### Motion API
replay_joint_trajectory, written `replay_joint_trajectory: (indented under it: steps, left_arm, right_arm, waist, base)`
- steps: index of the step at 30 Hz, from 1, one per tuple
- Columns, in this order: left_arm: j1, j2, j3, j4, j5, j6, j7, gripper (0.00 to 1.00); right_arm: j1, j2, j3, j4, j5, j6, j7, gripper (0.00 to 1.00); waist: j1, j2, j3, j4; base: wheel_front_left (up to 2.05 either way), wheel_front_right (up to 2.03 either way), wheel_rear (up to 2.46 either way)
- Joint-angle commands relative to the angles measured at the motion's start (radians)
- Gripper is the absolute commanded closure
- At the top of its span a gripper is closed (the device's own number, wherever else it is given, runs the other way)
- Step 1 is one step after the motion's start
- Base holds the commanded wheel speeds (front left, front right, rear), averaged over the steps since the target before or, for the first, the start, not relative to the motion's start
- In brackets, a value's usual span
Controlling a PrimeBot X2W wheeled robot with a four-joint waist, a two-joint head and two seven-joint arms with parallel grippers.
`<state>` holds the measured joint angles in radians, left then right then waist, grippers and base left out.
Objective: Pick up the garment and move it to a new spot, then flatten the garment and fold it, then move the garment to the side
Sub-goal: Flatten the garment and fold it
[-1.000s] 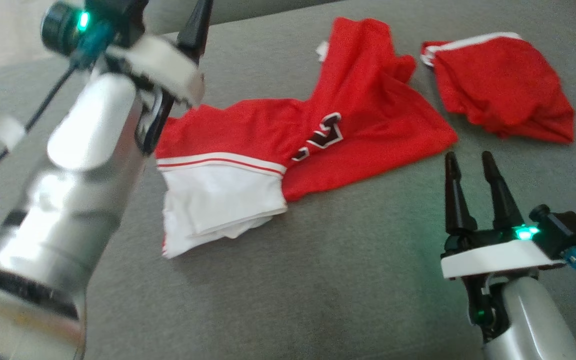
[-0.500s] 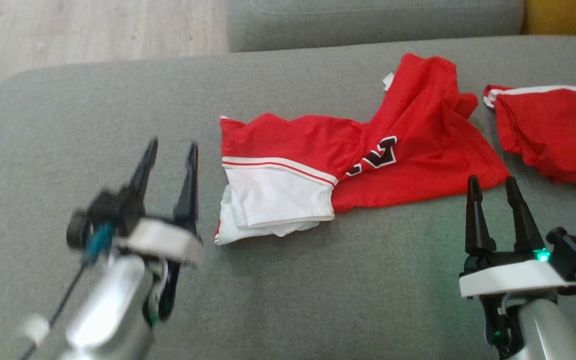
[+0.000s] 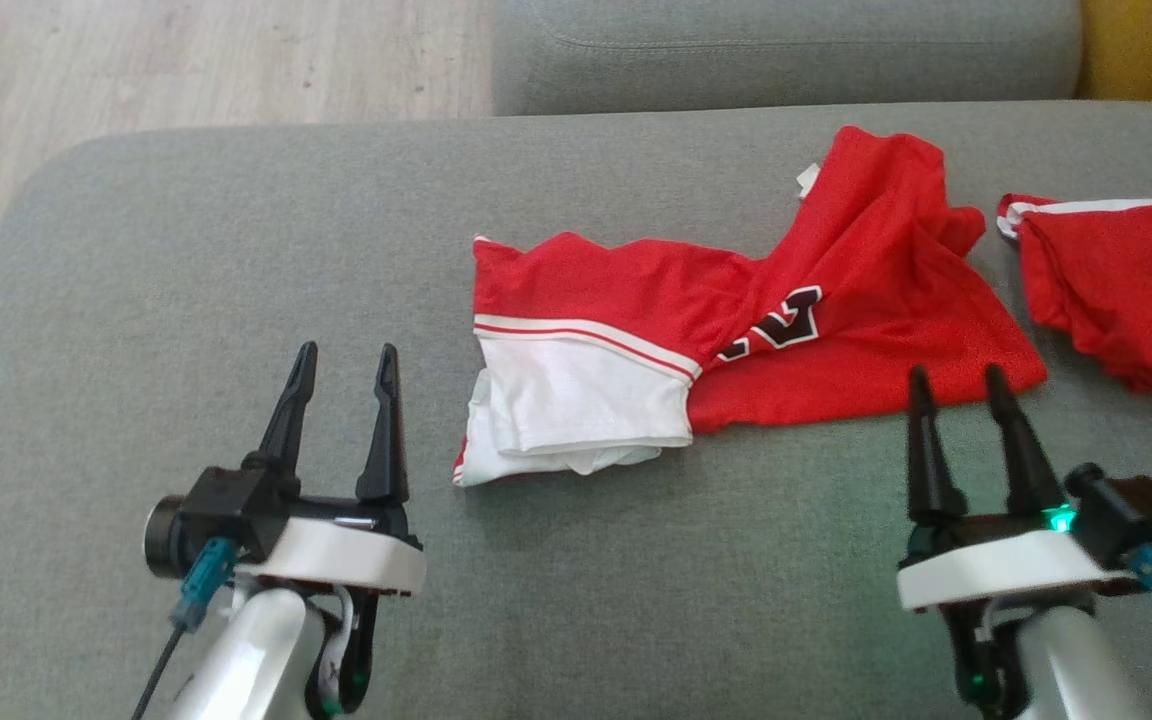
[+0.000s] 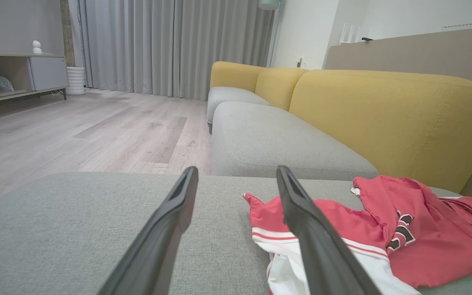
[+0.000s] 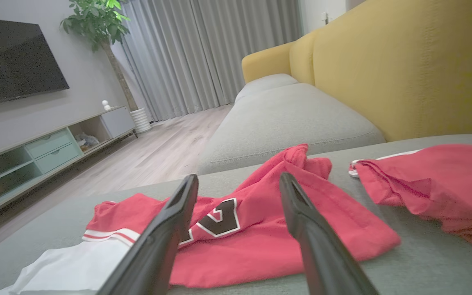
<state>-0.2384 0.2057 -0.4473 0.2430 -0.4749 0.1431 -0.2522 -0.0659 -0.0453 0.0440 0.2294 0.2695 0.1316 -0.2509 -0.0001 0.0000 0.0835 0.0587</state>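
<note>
Judging from how the cloth lies, most of the task looks undone: the red mesh jersey with a white panel and black-and-white lettering (image 3: 756,330) sits rumpled on the grey fabric sofa cushion (image 3: 186,300), roughly at its middle and reaching toward the far right. Its white end is doubled under in loose layers toward the front, and its red end is bunched and ridged toward the back edge. It is neither spread flat nor squarely folded. Whether this is its starting place or a new spot cannot be told from these views. The left gripper (image 3: 348,348) hovers near the front edge of the cushion, just beside the white end of the jersey, with its fingers spread and nothing between them. The right gripper (image 3: 956,370) is likewise spread and empty, with its fingertips at the near hem of the red end. A second red garment with white trim (image 3: 1116,290) lies crumpled at the right edge of the cushion, apart from the jersey. What is left, as I read it, is flattening the jersey, folding it and moving it to the side, and perhaps the first lift as well. The bare left half of the cushion offers room for the spreading.
</note>
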Motion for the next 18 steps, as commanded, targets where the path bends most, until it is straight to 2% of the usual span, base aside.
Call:
replay_joint_trajectory:
  steps: [1,11,18]
  left_arm:
    - [-0.021,0.006,0.048,-0.032,0.015,-0.008,-0.009,0.00]
    - [-0.022,-0.027,0.056,-0.010,0.051,-0.037,-0.009,0.00]
    - [-0.041,-0.049,0.067,0.004,0.073,-0.056,-0.009,0.00]
  right_arm:
    - [-0.023,-0.005,0.043,-0.023,-0.012,-0.001,-0.011,0.00]
    - [-0.090,-0.005,0.173,0.068,-0.013,-0.001,0.034,0.00]
    - [-0.171,-0.005,0.287,0.171,0.094,-0.001,0.122,0.00]
  waist:
    - [0.0001,0.0000,-0.002,0.008]
    - [0.0001,0.0000,0.033,0.062]
    - [0.0001,0.0000,0.075,0.103]
  base:
    - [0.00,0.00,0.00]
    - [0.00,0.00,0.00]
    - [0.00,0.00,0.00]
